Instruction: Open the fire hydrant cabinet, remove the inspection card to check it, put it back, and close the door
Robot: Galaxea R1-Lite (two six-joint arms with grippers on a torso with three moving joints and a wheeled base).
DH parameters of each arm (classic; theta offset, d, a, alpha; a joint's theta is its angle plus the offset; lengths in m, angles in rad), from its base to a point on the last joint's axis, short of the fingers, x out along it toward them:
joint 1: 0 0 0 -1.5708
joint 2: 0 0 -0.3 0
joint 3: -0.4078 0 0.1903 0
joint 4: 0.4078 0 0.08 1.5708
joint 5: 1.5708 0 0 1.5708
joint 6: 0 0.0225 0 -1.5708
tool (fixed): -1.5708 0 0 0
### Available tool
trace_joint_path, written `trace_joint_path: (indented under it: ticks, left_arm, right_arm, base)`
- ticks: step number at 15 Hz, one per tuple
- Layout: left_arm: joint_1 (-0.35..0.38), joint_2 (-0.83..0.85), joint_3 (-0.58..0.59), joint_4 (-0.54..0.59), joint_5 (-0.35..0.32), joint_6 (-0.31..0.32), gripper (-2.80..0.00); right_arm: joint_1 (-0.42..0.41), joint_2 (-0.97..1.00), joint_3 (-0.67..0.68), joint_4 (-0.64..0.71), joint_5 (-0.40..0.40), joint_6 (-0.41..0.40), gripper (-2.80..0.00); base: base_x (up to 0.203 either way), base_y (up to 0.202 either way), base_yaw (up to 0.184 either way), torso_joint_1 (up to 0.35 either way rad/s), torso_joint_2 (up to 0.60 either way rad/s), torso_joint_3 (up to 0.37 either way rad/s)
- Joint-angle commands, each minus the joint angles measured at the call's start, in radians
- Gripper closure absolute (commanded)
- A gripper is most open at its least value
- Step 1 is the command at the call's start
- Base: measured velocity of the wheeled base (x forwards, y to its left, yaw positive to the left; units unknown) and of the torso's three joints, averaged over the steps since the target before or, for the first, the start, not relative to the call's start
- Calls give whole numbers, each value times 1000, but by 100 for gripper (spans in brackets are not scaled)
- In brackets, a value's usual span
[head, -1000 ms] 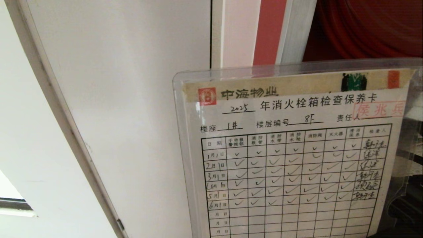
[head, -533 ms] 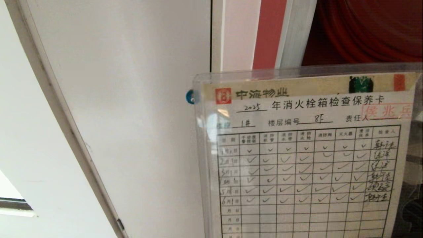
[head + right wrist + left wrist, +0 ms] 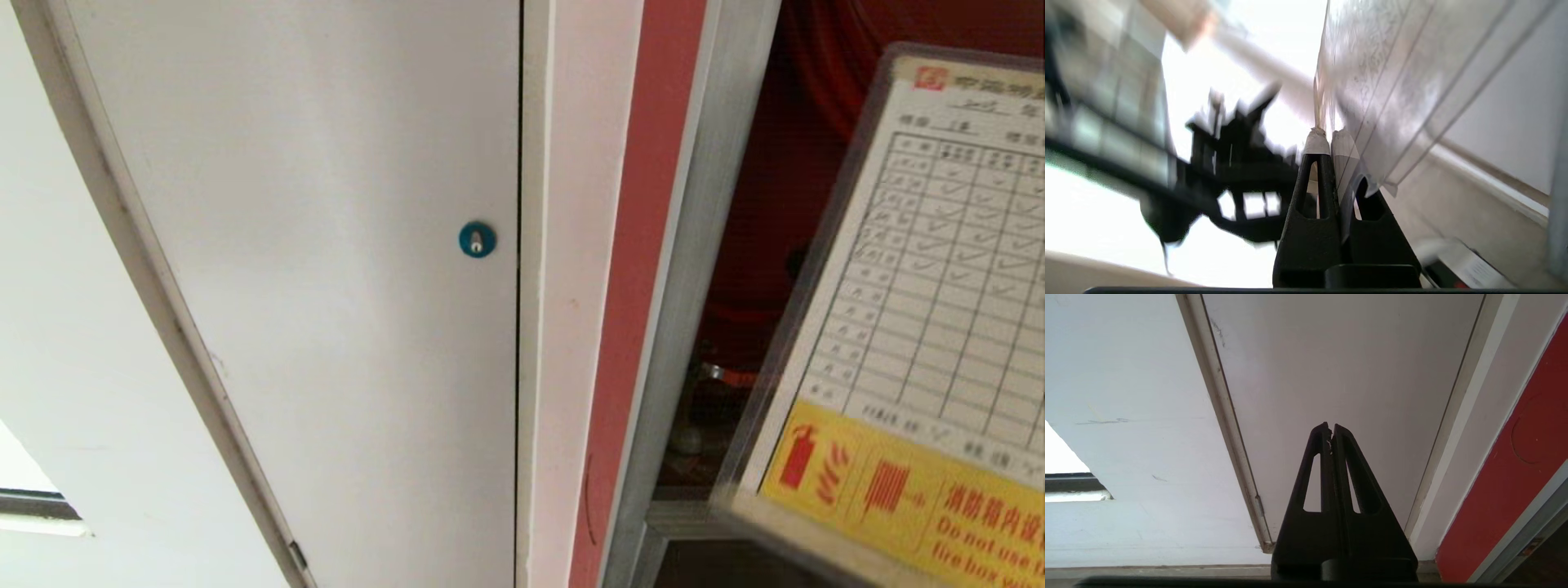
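You've got the inspection card [image 3: 922,310] showing white with a dark grid and a yellow band bearing red symbols. Beside it, the fire hydrant cabinet [image 3: 645,245] runs red with a silver frame. The white panel [image 3: 310,286] carries a blue lock [image 3: 477,239].

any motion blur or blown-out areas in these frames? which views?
Head view: the inspection card is blurred, its small print unreadable, while the white panel and its blue lock stay sharp. Right wrist view: background smeared and blown out to white; the right gripper, shut on the card's clear sleeve, is crisp. Left wrist view: sharp, evenly lit, left gripper shut.
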Motion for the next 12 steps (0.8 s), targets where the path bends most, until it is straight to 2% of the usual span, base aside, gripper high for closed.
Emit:
trace_joint_path:
  ticks: [1, 2, 4, 6, 8, 12]
  left_arm:
    - [1, 1, 2, 0, 0, 0, 0]
    - [0, 1, 2, 0, 0, 1, 0]
    - [0, 1, 2, 0, 0, 1, 0]
    - [0, 1, 2, 0, 0, 1, 0]
    - [0, 1, 2, 0, 0, 1, 0]
    - [1, 1, 2, 0, 0, 1, 0]
  right_arm:
    - [0, -78, -3, 1, -152, 104, 0]
    - [0, -80, -5, 1, -237, 149, 0]
    - [-15, -55, -8, 1, -358, 186, 0]
    - [-35, -28, -20, 4, -431, 271, 0]
    - [-88, 5, -27, 9, -448, 314, 0]
    - [-263, 111, -54, 7, -442, 393, 0]
  base:
    - [0, 0, 0, 0, 0, 0]
    - [0, 0, 0, 0, 0, 0]
    - [0, 0, 0, 0, 0, 0]
    - [0, 0, 0, 0, 0, 0]
    - [0, 0, 0, 0, 0, 0]
    - [0, 0, 0, 0, 0, 0]
